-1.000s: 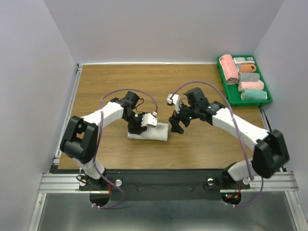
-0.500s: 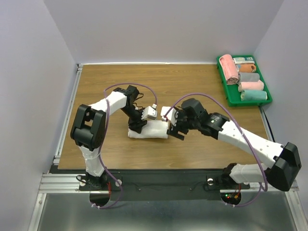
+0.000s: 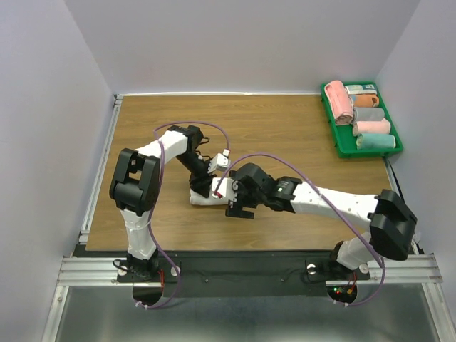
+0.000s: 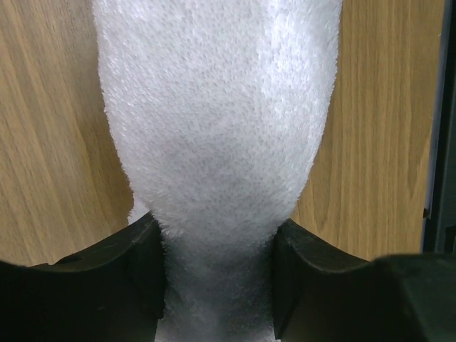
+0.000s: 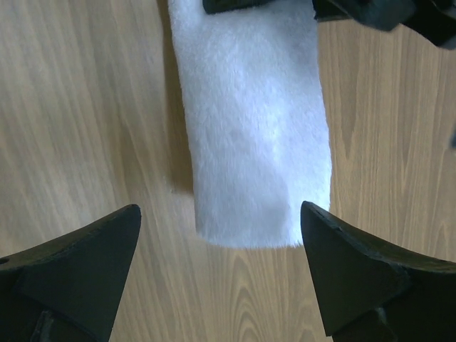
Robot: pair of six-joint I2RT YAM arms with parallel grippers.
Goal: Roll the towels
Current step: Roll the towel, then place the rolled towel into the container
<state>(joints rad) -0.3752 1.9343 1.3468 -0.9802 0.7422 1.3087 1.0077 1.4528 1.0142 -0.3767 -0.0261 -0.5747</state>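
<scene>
the wooden tabletop (image 3: pixel 299 135) carries everything. the green tray (image 3: pixel 370 152) stands at its far right corner, well apart from both pairs of fingers, and it holds several rolled towels (image 3: pixel 372 127) in pink, orange, grey and pale colours, lying side by side.

the white towel (image 3: pixel 204 199) lies flat on the tabletop as a long, narrow folded strip, and both pairs of fingers are at it. in the left wrist view the strip (image 4: pixel 217 142) runs straight away from the fingers and becomes thin where it passes between them.

the left fingers (image 4: pixel 121 271) are clamped on one end of the towel, one finger pressing on each side, so the cloth is squeezed there.

the right fingers (image 5: pixel 78 263) are spread wide apart, wider than the strip. the other end of the towel (image 5: pixel 249 128) lies in the gap between them, with bare wood showing on both sides of it. i cannot tell if their tips touch the tabletop.
</scene>
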